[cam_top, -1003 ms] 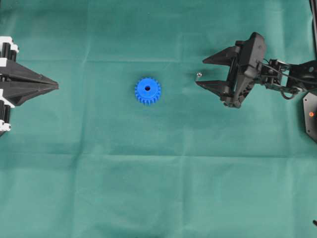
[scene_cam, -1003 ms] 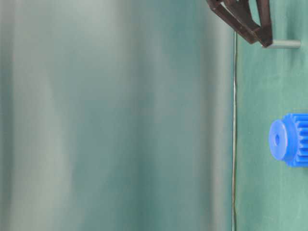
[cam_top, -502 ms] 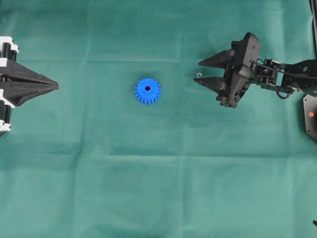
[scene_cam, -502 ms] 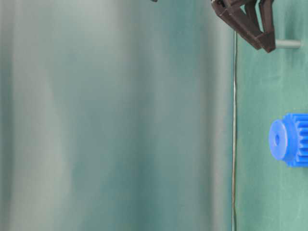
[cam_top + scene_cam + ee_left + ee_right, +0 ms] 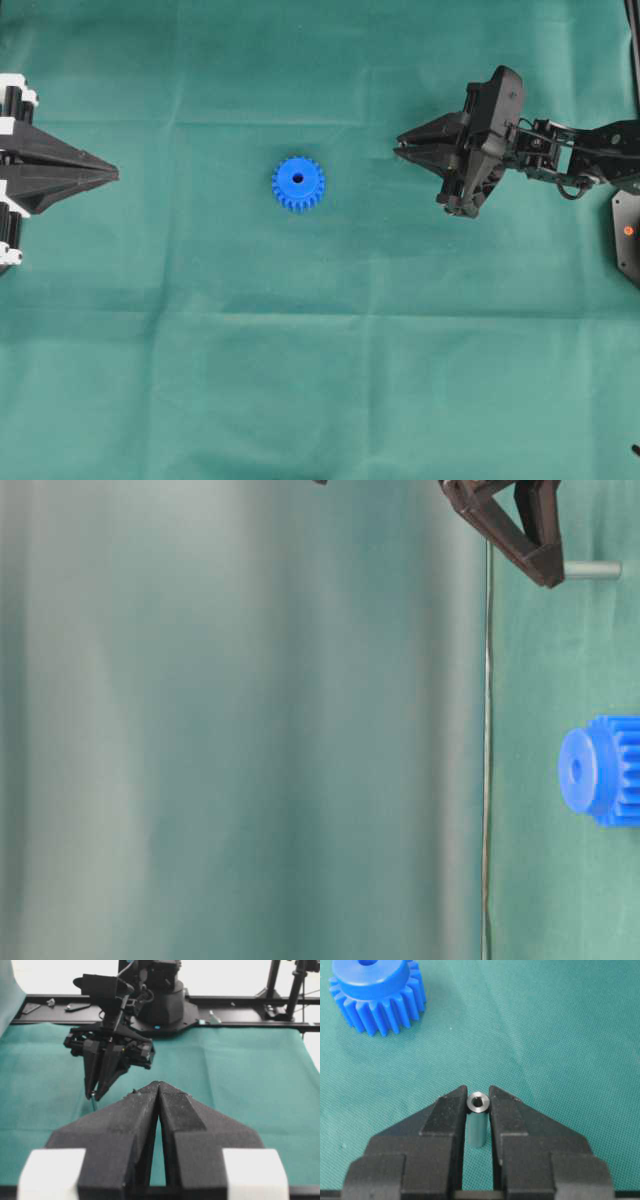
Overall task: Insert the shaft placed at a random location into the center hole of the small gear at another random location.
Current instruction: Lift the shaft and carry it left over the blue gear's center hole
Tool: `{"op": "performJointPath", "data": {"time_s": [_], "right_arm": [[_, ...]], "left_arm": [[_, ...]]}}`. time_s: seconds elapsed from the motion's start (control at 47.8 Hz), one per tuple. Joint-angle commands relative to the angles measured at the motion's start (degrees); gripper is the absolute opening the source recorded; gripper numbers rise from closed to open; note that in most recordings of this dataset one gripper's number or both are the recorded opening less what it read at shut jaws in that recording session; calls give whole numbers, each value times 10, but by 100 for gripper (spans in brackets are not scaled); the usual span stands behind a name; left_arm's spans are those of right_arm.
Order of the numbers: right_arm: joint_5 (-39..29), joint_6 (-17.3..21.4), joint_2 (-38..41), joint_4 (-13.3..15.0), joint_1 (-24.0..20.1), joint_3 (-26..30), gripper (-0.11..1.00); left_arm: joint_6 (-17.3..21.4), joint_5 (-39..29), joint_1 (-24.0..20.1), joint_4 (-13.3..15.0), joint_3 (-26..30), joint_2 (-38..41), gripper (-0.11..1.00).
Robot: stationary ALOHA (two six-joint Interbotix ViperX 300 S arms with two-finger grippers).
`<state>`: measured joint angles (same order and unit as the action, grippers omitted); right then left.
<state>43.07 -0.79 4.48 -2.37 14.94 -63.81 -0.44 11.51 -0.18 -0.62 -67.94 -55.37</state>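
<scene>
The cloth (image 5: pixel 320 380) over the table is a deep green with a fine woven grain (the weave shows best in the right wrist view). The gear (image 5: pixel 298 183) is bright, plain blue, its centre hole (image 5: pixel 298 178) dark. The pin (image 5: pixel 478 1119) is silvery grey with a shiny rim. The right gripper (image 5: pixel 478 1105) is matt black; the left gripper (image 5: pixel 159 1091) is black too, with white blocks behind.
</scene>
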Motion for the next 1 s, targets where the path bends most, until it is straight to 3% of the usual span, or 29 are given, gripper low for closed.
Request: {"op": "performJointPath", "data": {"time_s": [0.0,0.397,0.711,0.982], "right_arm": [[-8,2,-27,2,2,14,13],[-156,-1,-150,4,-4,44,13],[-161,0,-154,4,-5,45,13],[-162,3,-125,2,-34,77,13]], "left_arm": [[-1,2,-1,-2,13,5,0],[-3,-3,-1,-2,13,4,0],[-4,-3,-1,-2,13,4,0],[-4,-3,-1,-2,13,4,0]]}}
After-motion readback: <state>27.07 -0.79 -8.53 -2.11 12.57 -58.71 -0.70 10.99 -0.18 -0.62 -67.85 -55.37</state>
